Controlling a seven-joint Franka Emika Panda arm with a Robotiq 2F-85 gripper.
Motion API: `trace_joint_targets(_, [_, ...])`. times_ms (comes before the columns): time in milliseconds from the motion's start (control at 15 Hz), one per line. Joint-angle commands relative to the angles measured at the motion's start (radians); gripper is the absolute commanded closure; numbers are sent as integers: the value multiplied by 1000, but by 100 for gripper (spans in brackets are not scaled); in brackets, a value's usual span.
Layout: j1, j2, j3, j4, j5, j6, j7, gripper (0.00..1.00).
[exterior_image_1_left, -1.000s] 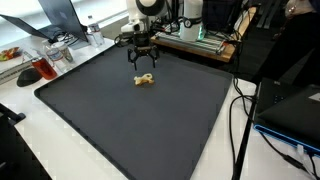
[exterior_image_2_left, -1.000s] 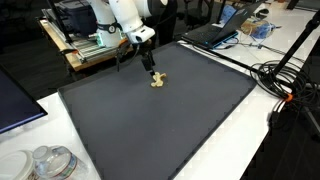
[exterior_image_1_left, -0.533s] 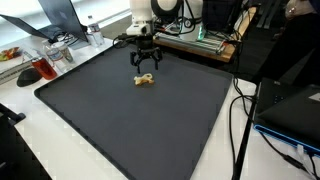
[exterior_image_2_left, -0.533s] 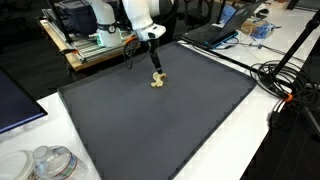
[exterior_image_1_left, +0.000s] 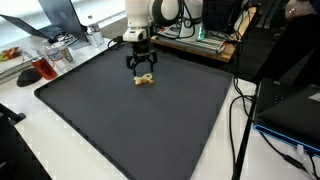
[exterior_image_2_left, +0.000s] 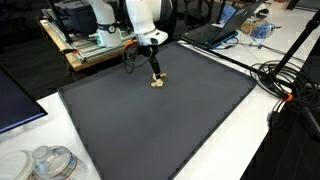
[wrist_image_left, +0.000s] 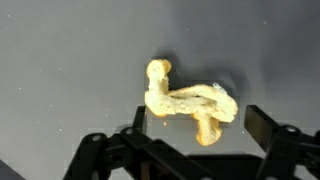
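Observation:
A small tan, pretzel-shaped piece (wrist_image_left: 190, 103) lies flat on the dark grey mat (exterior_image_1_left: 140, 120); it also shows as the tan piece (exterior_image_1_left: 146, 81) and the tan piece (exterior_image_2_left: 157, 82) in both exterior views. My gripper (wrist_image_left: 195, 130) hangs directly above it with its jaws spread wide, one black finger (wrist_image_left: 268, 128) to the right and the other low at the left. Nothing sits between the fingers. In both exterior views the gripper (exterior_image_1_left: 144, 70) (exterior_image_2_left: 155, 72) hovers just over the piece, not touching it.
The mat covers a white table (exterior_image_1_left: 60, 140). A laptop (exterior_image_1_left: 55, 20), a cup of red drink (exterior_image_1_left: 40, 70) and cables (exterior_image_1_left: 240, 120) lie beyond its edges. A wooden shelf with gear (exterior_image_2_left: 90, 45) stands behind the arm; plastic containers (exterior_image_2_left: 45, 162) sit at the near corner.
The gripper has swung over and come down closer to the tan piece, staying open all the while. The piece has not moved.

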Motion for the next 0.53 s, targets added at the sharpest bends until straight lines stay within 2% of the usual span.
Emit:
trace_joint_targets(0, [75,34,-98,54,-121,-52,108,0])
trace_joint_targets(333, [145,63,-178,126,-238,-160,209,0])
trace_joint_targets(400, [33,55,-80,128,-371,-159,309,0])
trace_joint_targets(467, [29,58,-76,140,-416,-177,341,3])
